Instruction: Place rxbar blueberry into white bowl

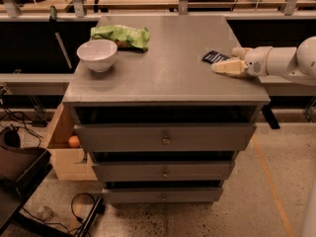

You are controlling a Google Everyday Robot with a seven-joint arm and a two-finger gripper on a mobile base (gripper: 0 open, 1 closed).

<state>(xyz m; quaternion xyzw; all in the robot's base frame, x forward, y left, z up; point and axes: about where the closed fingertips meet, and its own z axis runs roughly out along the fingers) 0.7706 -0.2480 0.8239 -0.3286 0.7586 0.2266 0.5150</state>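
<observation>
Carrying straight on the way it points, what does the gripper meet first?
The gripper, at the cabinet top's right edge, points left: probably the rxbar blueberry just ahead, though height is unclear.

- Round white bowl (97, 54), at 10 o'clock on the top: glossy, smooth, ceramic-looking.
- Small flat dark navy rxbar blueberry (215, 57), at 3 o'clock: the wrapper seems to be smooth plastic film, though the view is too poor to be sure.
- Cream gripper (224, 66), at 3 o'clock just beside the bar: smooth matt plastic.
- Crinkled green snack bag (121, 35), at 11 o'clock: shiny plastic film.
- Grey cabinet top (168, 70): matt, smooth, metal-looking.
- Pale open box (61, 132), at 8 o'clock below: bare wood.
</observation>
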